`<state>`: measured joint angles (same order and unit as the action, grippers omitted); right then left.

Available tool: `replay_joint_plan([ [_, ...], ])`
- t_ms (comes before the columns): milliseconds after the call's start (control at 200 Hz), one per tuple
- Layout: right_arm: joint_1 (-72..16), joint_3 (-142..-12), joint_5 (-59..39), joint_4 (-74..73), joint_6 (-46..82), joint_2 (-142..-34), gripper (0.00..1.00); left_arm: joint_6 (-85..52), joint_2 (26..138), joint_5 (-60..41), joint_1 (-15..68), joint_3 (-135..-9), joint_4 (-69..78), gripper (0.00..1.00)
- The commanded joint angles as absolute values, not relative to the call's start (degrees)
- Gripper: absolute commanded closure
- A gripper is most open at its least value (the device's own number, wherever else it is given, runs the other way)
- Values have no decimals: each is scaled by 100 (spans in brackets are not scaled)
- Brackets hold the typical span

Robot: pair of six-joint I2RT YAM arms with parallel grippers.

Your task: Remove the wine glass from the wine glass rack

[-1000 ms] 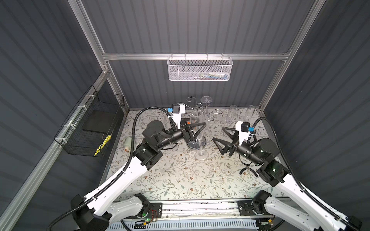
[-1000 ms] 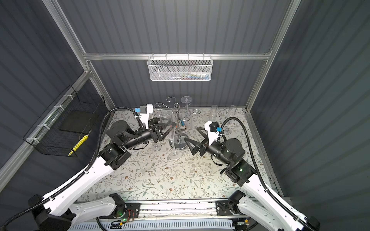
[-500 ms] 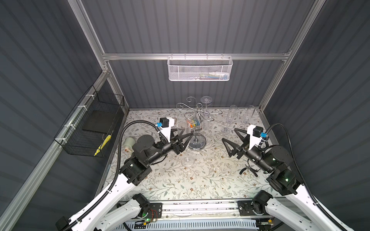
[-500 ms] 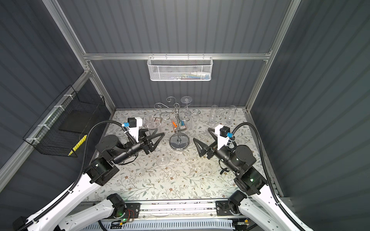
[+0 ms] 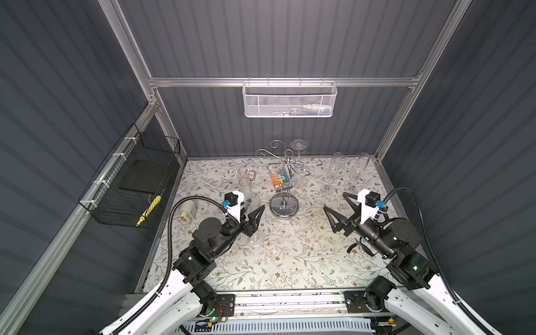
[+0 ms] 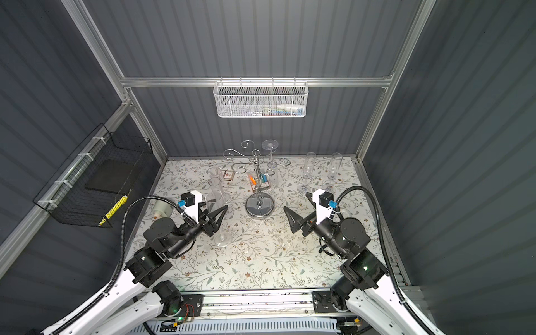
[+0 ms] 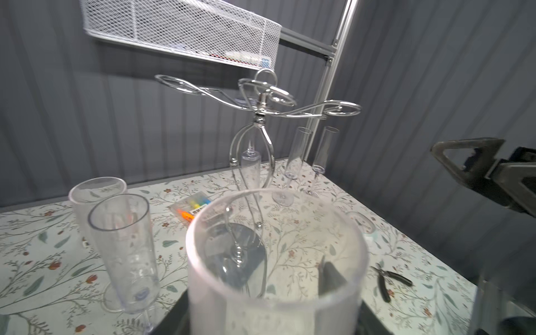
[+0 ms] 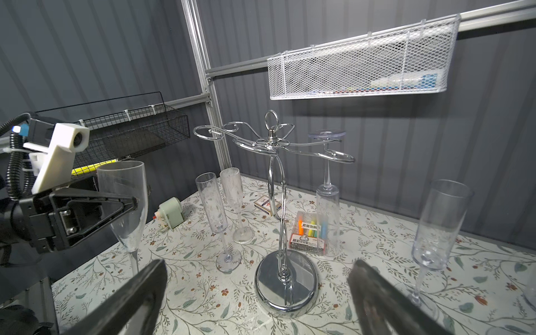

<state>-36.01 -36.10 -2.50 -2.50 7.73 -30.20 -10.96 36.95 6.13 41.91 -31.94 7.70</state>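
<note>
Glass [image 5: 251,200] is off the rack [image 5: 284,207], upright, pinched at its bowl by the left pincer [image 5: 256,213], just left of the base; lower it straight, I judge, until its foot sits flat on the worktop [image 5: 290,261], then release; right pincer [image 5: 334,200] hangs spread, empty.

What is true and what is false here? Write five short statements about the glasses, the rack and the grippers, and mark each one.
1. The left gripper has its fingers on the bowl of a wine glass. True.
2. The wine glass rack carries no glasses. False: a second glass hangs upside down from one of its arms.
3. The right gripper has its fingers spread and holds nothing. True.
4. The gripped wine glass lies on its side. False: it is upright, clear of the rack.
5. The white mesh basket stands on the table. False: it hangs from the rear rail.
</note>
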Motion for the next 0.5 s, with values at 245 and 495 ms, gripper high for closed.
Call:
replay_joint_plan([
  [245, -3621, -3532, 93, -527, 610, -3166, 1, -219, 4224, 1442, 4201, -2563, 2352, 58],
  [495, -3615, -3590, 280, -565, 552, -3469, 1, -3, 5050, 1629, 4197, -1992, 3879, 58],
])
